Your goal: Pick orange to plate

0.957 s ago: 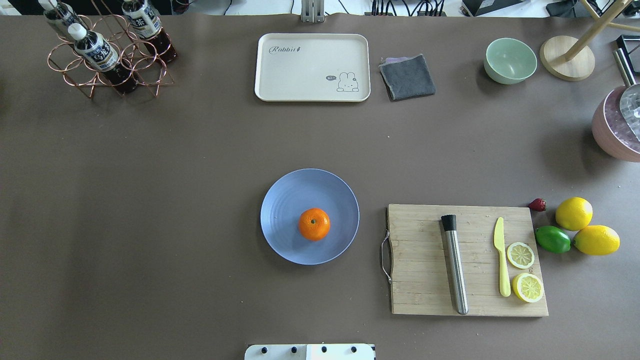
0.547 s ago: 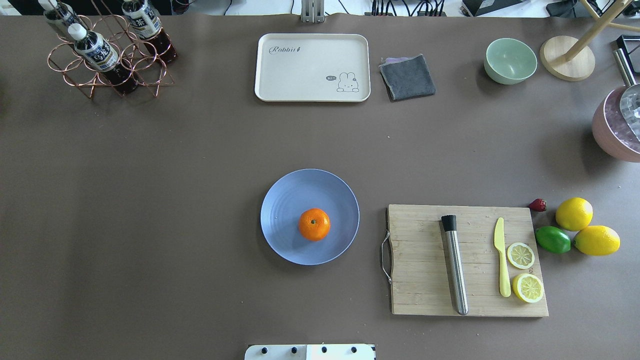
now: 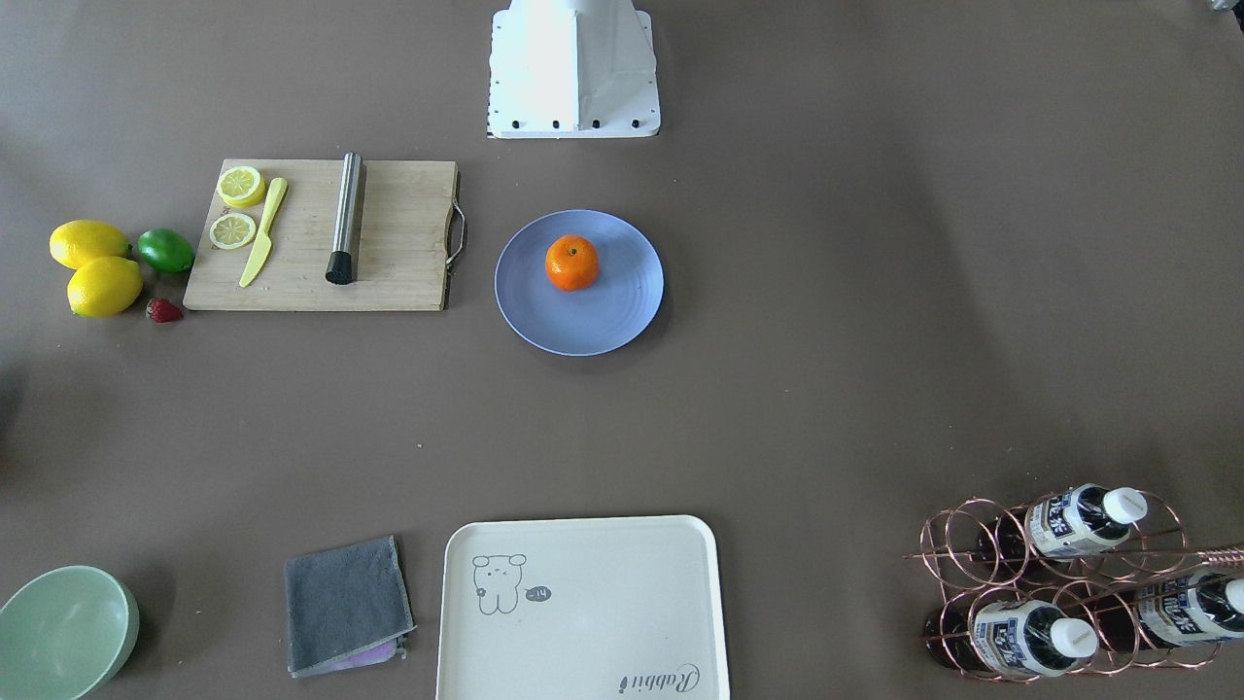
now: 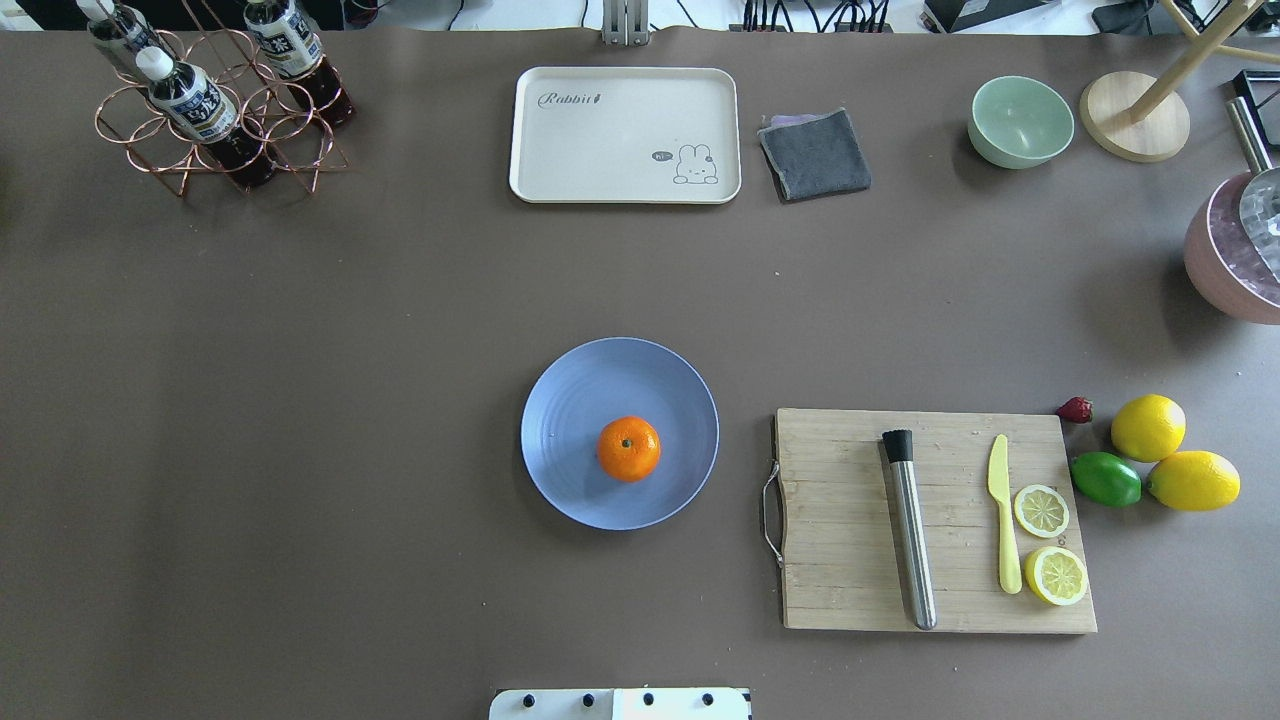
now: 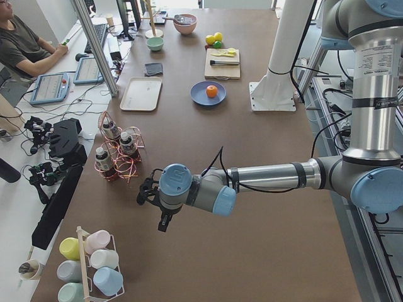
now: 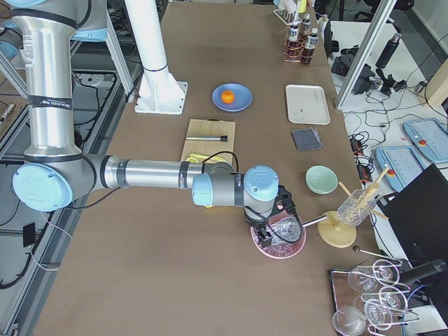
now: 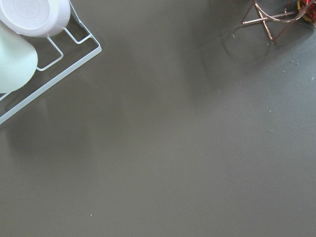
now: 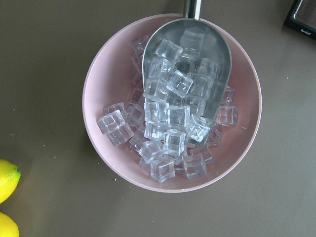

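orange [image 4: 629,449] rests on plate [image 4: 568,420], brown table [image 4: 300,400]; left gripper [image 5: 150,194], right gripper [image 6: 269,229] at opposite ends, both open

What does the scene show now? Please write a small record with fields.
orange: on the plate, near its middle
plate: on the table, beside the board
left gripper: over bare table, far from the plate; open
right gripper: over the ice bowl; open
task: looks done
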